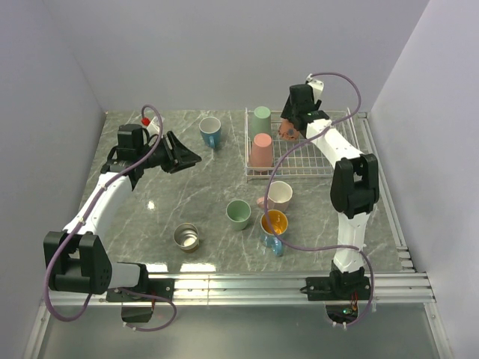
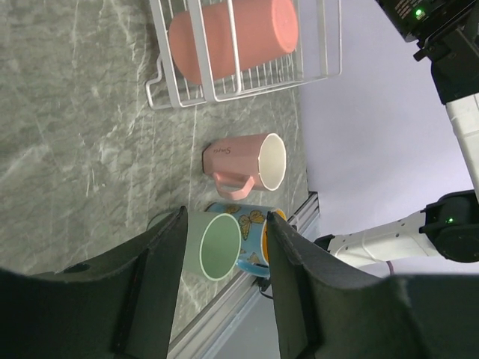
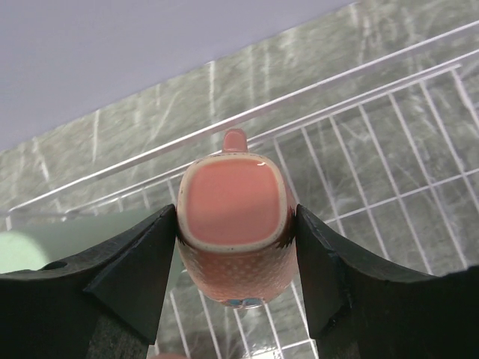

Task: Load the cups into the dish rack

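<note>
- The right gripper (image 3: pixel 234 221) is clamped on the brown mug (image 1: pixel 285 132), one finger on each side, over the far part of the dish rack (image 1: pixel 307 174).
- A mint green cup (image 1: pixel 261 116) and a salmon pink cup (image 1: pixel 261 151) sit at the rack's left end.
- The left gripper (image 1: pixel 187 155) hangs open and empty over the bench (image 1: pixel 150 217), left of the rack.
- The blue mug (image 1: pixel 210 132) stands just right of the left gripper.
- Nearer than the rack stand the pale pink mug (image 1: pixel 278 196), a second green cup (image 1: pixel 239 213), the blue-and-orange mug (image 1: pixel 274 224) and the steel cup (image 1: pixel 185 237).
</note>
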`<state>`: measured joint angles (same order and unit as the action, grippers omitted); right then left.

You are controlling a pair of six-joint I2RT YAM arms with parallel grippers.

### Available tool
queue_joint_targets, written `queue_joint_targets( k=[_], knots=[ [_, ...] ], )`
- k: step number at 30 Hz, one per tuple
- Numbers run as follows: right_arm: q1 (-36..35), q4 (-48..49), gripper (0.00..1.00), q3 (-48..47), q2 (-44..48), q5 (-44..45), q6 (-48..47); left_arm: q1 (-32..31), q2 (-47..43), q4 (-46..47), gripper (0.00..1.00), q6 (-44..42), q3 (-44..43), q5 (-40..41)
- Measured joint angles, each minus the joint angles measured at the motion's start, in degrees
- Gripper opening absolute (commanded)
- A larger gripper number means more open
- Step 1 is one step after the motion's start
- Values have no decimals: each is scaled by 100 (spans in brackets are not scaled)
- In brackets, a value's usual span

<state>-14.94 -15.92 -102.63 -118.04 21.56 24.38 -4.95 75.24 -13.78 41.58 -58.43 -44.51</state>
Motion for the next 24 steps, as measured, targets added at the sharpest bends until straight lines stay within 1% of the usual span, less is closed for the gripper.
queue_joint_targets(
  k=[13, 20, 22, 23, 24],
  knots=[
    [-63, 761, 0, 284, -205, 544, 70, -42, 74, -107, 50, -46, 9, 22],
    [-120, 1300, 0, 614, -166, 496, 205, -66, 120, -105, 50, -44, 11, 57],
    [-138, 1338, 14, 662, -138, 483, 203, -83, 120, -103, 50, -44, 13, 74],
    [-160, 1333, 28, 667, -133, 481, 190, -94, 120, -96, 50, -44, 15, 83],
    [-188, 1333, 33, 671, -131, 494, 170, -103, 120, -85, 50, -44, 22, 85]
  ],
)
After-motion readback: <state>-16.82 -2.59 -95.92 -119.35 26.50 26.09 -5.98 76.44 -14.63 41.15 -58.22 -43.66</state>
